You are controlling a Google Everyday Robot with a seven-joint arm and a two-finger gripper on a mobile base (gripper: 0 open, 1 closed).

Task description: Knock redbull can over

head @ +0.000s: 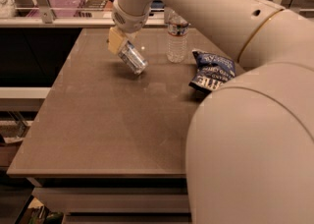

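The jaws are clenched on the upper end of the redbull can (132,58), as far as the single tan pad (117,40) pressed against it shows; the other side of the grip is hidden behind the can. The gripper (122,46) hangs to the left of the water bottle (177,39), near it but not touching, and a little nearer the camera. The redbull can is tilted steeply, its upper end in the gripper and its shiny lower end pointing down and toward the water bottle, close above the bench (98,120); whether that lower end touches the surface cannot be made out. A dark shadow lies on the bench just below the can.

The water bottle stands upright near the far edge of the bench, label around its middle. To the right of the water bottle and closer to the camera lies a blue chip bag (212,70), crumpled, apart from the bottle. The cream-coloured arm (196,2) sweeps from the wrist, passing above the water bottle, and widens into a large rounded shell that fills the near right corner. Behind the bench, far left of the water bottle, a purple tray (64,4) sits on a rear shelf.
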